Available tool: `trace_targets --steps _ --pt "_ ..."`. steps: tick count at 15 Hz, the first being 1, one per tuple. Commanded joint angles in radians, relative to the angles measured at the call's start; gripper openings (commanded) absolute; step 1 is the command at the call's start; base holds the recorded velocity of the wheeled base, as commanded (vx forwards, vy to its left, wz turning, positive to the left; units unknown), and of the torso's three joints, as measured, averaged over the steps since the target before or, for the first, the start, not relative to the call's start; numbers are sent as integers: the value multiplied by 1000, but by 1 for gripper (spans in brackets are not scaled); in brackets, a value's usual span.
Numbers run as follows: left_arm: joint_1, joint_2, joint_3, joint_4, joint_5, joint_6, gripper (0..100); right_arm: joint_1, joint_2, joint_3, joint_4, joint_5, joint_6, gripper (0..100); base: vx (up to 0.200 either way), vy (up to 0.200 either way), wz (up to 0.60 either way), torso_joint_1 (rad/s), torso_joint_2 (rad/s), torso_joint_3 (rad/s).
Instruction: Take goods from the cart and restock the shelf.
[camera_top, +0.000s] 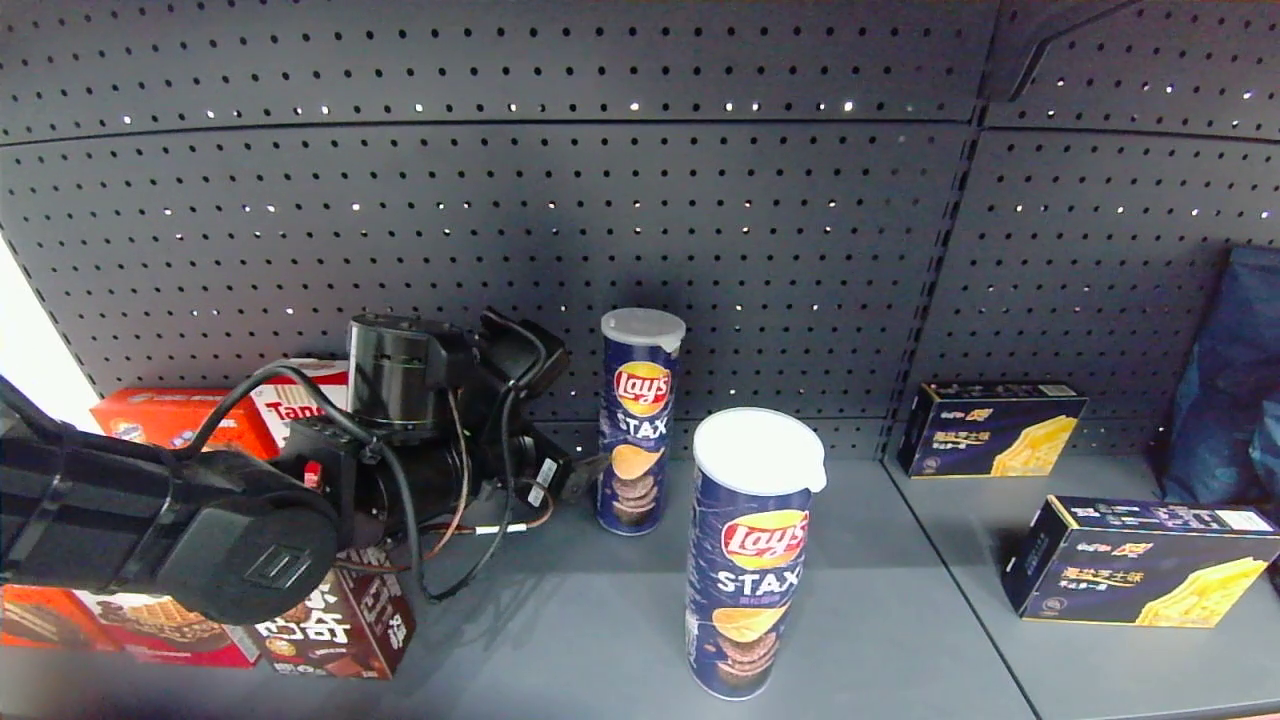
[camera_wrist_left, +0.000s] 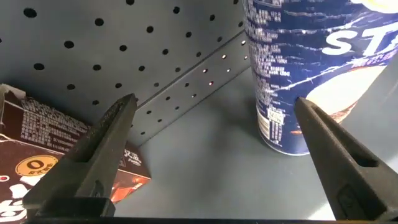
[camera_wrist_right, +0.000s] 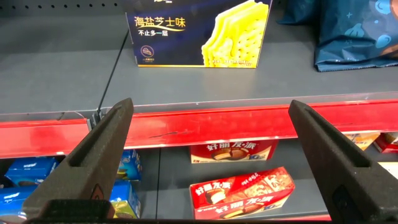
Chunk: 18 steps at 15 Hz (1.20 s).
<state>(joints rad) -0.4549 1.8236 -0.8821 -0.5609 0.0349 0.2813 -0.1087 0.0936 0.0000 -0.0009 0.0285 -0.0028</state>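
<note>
Two tall dark-blue chip cans with white lids stand on the grey shelf (camera_top: 600, 600): one at the back (camera_top: 640, 420) by the pegboard, one nearer the front (camera_top: 755, 555). My left gripper (camera_top: 585, 475) hovers low over the shelf just left of the back can. In the left wrist view the left gripper (camera_wrist_left: 214, 102) is open and holds nothing; the back can (camera_wrist_left: 298, 68) stands just beyond the fingertips, close to one finger. My right gripper (camera_wrist_right: 210, 104) is open and empty, facing the shelf's red front rail (camera_wrist_right: 205, 124) from outside.
Red and brown snack boxes (camera_top: 340, 620) lie under and beside my left arm. Two dark-blue cracker boxes (camera_top: 990, 415) (camera_top: 1140, 560) and a blue bag (camera_top: 1235, 380) occupy the right bay. A lower shelf holds red boxes (camera_wrist_right: 242, 186) and blue packs (camera_wrist_right: 127, 180).
</note>
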Motion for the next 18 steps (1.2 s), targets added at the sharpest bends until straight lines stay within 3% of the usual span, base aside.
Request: trace_targets --steps 1,7,10,16,18 --pt "-1 3 3 -1 0 -1 100 0 1 0 -1 1 0 100 0 0 0 0 0 0" --pt "24 -30 -15 15 20 -1 100 0 1 0 -1 1 0 100 0 0 0 0 0 0" --pt "25 -56 -77 119 33 -2 100 0 1 0 -1 1 0 100 0 0 0 0 0 0" --pt "30 -52 -182 286 203 4 100 0 1 0 -1 1 0 100 0 0 0 0 0 0" --pt "28 -50 -186 309 214 19 100 0 1 0 -1 1 0 100 0 0 0 0 0 0"
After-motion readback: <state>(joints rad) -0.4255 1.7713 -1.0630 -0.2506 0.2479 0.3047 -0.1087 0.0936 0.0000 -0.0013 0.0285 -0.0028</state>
